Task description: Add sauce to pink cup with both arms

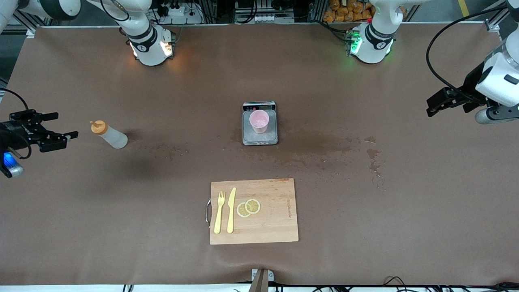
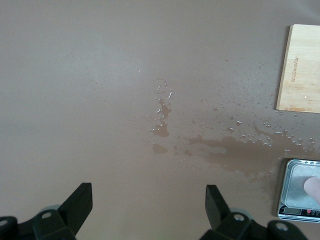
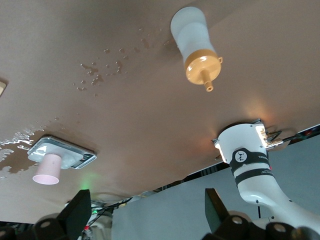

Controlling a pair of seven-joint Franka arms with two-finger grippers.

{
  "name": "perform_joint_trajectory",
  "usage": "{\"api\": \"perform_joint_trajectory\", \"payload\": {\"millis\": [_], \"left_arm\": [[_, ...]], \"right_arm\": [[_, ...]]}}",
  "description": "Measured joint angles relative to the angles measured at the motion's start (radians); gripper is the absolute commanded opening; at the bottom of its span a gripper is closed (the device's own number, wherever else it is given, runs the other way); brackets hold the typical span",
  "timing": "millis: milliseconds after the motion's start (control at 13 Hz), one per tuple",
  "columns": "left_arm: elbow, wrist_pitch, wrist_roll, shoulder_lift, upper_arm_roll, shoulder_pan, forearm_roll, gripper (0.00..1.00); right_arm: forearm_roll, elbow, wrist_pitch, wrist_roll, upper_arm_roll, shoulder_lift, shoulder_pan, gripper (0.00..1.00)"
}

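Centrally, in the front view, the pink cup (image 1: 259, 121) stands upright on a small scale (image 1: 260, 140), presumably so that what goes into it can be weighed; whether it holds any sauce cannot be told; wet stains (image 1: 324, 148) spread on the table (image 1: 365, 243) beside the scale, toward the left arm's end; the sauce bottle (image 1: 109, 136) stands apart from the cup, toward the right arm's end, orange cap on; the right gripper (image 1: 61, 138) hangs well above and away from the bottle with its fingers apart, holding nothing; the left gripper (image 1: 436, 106) hovers over the table's edge at its own end, its fingers hard to judge here; a cutting board (image 1: 275, 227) with fork (image 1: 219, 213), knife (image 1: 231, 211) and lemon slices (image 1: 248, 208) lies nearer the camera.

The left wrist view shows the left gripper's fingers (image 2: 80, 202) spread wide over the wet table, nothing between them; the scale sits at the picture's edge.

The right wrist view shows the bottle clear of the spread fingers (image 3: 77, 212), the cup on its scale well apart from it.
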Motion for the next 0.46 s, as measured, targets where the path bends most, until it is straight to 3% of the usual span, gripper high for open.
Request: {"api": "perform_joint_trajectory", "payload": {"millis": [463], "left_arm": [[0.000,0.000,0.000,0.000,0.001,0.000,0.000,1.00]], "right_arm": [[-0.039,-0.002,0.112,0.000,0.003,-0.107,0.095,1.00]]}}
